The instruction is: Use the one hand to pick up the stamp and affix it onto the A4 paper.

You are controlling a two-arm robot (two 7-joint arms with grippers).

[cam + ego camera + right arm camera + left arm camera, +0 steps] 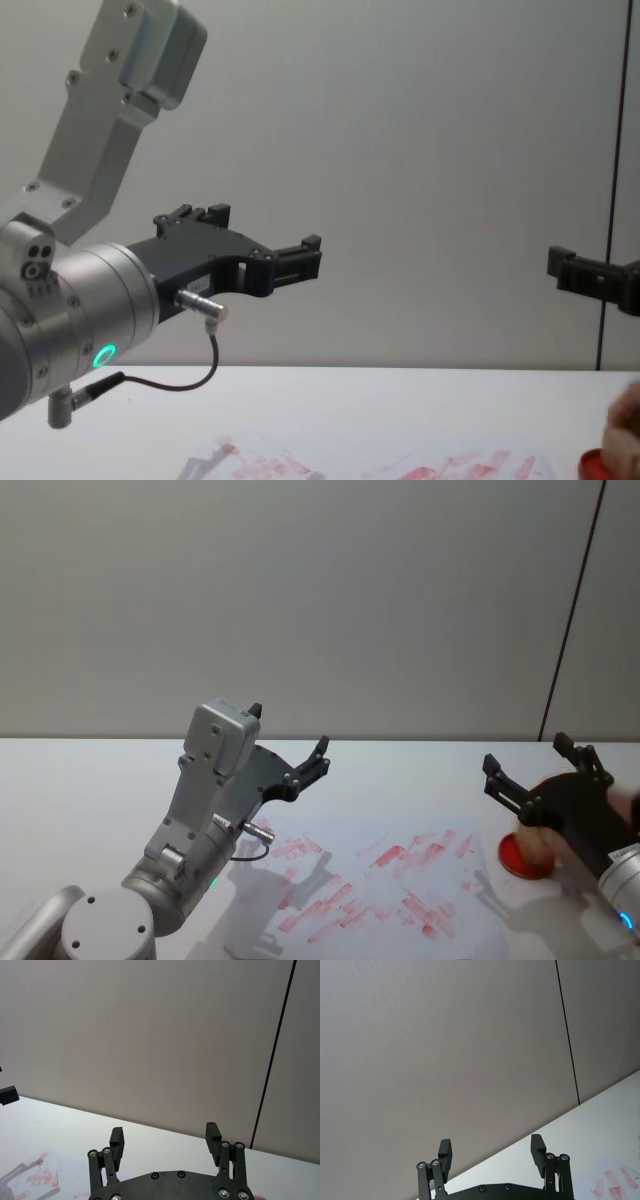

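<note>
The white counter point(80, 780) carries the A4 paper point(400, 880), a flat white sheet smeared all over with short red rectangular prints, lying between the two arms and nearer the robot's right. Just past the sheet's right edge sits a flat round red ink pad point(522, 858). A bare human hand point(545, 842) reaches in from the right and rests on that pad; it shows as a blurred shape at the lower right corner of the chest view too. The stamp must be under that hand, but I cannot make it out clearly.

The left gripper point(288, 742) hangs in the air above the left part of the paper, black and blocky on a thick silver wrist with a green ring light, a thin black cable looping beneath it. Its fingers point(537, 1150) stand wide apart with nothing between them, pointing toward the plain grey wall point(300, 600).

The right gripper point(540, 760) is raised as well, just over the ink pad and the person's hand, partly covering both from the head camera. Its short ribbed fingers point(212, 1135) are also spread wide and hold nothing.

A dark vertical seam point(572, 610) runs down the wall behind the right gripper.
</note>
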